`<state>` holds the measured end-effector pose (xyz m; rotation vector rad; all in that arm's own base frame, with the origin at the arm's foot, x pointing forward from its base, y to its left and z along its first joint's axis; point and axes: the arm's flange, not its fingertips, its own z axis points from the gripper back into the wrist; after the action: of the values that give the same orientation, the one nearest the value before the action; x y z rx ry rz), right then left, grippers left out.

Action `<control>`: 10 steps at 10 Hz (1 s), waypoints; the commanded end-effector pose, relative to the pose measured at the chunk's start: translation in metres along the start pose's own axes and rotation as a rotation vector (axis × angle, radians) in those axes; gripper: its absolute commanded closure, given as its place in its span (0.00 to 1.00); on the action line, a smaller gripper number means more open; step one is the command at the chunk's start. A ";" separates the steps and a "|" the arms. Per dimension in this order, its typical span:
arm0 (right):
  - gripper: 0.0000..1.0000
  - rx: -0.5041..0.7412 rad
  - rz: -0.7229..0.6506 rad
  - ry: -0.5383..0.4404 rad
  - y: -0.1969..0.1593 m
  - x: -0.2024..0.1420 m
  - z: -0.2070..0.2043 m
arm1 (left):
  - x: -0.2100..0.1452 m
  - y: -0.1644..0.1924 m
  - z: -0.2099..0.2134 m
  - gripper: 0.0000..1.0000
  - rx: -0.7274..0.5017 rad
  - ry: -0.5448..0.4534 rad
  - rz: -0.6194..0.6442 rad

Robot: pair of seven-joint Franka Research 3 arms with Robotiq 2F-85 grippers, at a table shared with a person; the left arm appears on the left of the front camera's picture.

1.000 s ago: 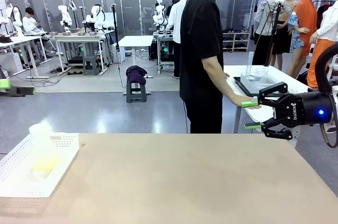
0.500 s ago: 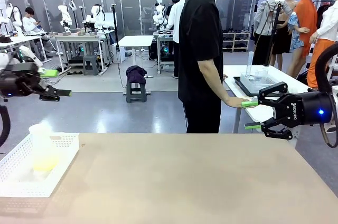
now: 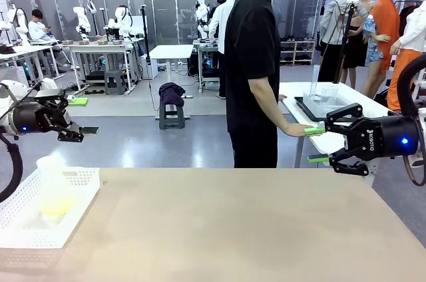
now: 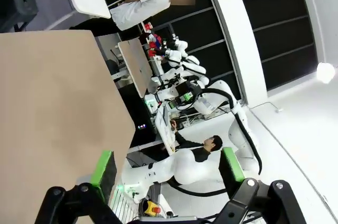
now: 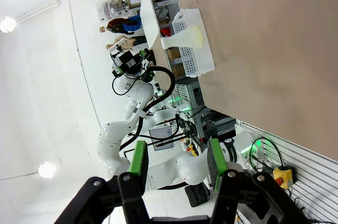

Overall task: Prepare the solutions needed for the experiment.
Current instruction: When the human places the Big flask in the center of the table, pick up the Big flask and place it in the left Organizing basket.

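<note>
A wide tan table (image 3: 233,229) spans the near part of the front view, its top bare apart from a white perforated basket (image 3: 26,225) sitting at its left edge. Across the table stands a person (image 3: 253,69) in a black shirt, turned toward a white side table (image 3: 333,96) to the right, one hand (image 3: 299,129) resting on it. The right gripper (image 3: 318,145) hangs in the air above the table's right edge, its green-padded fingers partly parted with nothing between them; the right wrist view shows the same empty gap. The left gripper (image 3: 83,116) hovers above and behind the basket, fingers spread wide and holding nothing, as the left wrist view also shows. Inside the basket stands a translucent container (image 3: 53,185), and the solutions (image 3: 56,205) lie as a shallow pale yellow-green layer at its bottom, well apart from both grippers
</note>
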<state>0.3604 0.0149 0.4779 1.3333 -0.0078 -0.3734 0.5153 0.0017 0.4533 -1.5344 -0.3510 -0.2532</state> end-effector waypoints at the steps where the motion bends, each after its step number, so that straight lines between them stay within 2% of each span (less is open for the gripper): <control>1: 0.42 0.013 -0.023 0.000 0.003 -0.001 0.000 | -0.004 -0.002 0.002 0.00 -0.062 -0.001 -0.052; 2: 0.42 0.013 -0.023 0.000 0.003 -0.001 0.000 | 0.000 0.000 0.000 0.00 0.000 0.000 0.000; 10: 0.42 0.013 -0.023 0.000 0.003 -0.001 0.000 | 0.000 0.000 0.000 0.00 0.000 0.000 0.000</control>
<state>0.3604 0.0149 0.4779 1.3333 -0.0078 -0.3734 0.5138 0.0024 0.4516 -1.5450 -0.3540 -0.2588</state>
